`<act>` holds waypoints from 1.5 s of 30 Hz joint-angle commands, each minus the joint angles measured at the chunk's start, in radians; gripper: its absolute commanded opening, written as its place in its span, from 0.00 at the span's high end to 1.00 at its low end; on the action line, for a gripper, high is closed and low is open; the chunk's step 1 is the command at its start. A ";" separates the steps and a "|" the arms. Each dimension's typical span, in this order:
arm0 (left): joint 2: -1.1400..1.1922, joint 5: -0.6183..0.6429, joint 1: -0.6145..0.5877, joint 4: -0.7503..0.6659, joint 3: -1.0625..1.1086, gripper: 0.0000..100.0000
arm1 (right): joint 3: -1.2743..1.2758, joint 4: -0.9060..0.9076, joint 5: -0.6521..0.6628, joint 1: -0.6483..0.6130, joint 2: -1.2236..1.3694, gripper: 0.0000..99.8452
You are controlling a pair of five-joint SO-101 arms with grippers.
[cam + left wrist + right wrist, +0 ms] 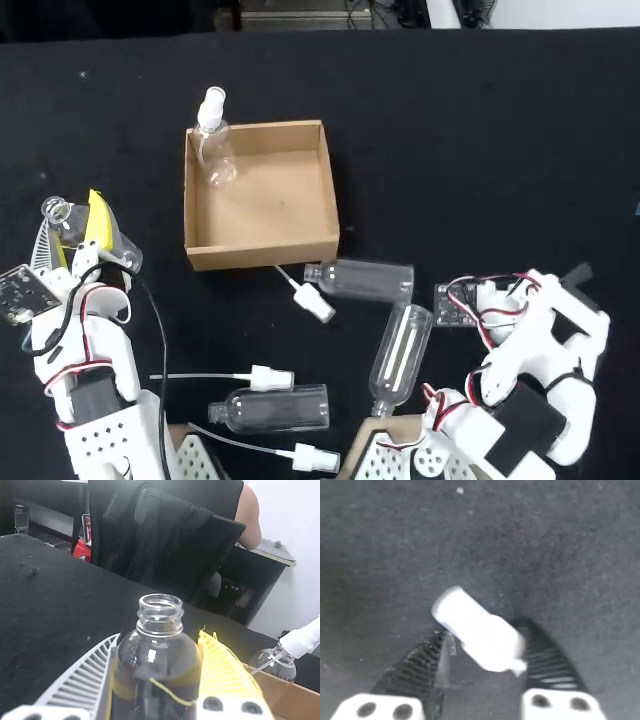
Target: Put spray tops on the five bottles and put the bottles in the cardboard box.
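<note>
My left gripper (160, 636) is shut on a clear bottle (159, 655) with an open neck, held upright near the table's left edge (57, 212). My right gripper (482, 630) is closing on a white spray top (480, 637) between its black fingers, down at the black table; its arm (540, 350) is at the lower right. One bottle with a spray top (213, 150) leans in the far left corner of the cardboard box (300, 240). Three uncapped bottles lie on the table (360, 278) (400, 355) (270, 408), with three loose spray tops (312, 302) (270, 378) (315, 460) near them.
The black table (480, 150) stretches wide to the right of the box and behind it. The lying bottles and tubed spray tops crowd the front middle, between the two arms.
</note>
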 commanded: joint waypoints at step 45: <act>-0.011 -0.009 0.010 0.002 0.019 0.97 | -0.071 0.121 -0.914 -0.057 -0.027 0.90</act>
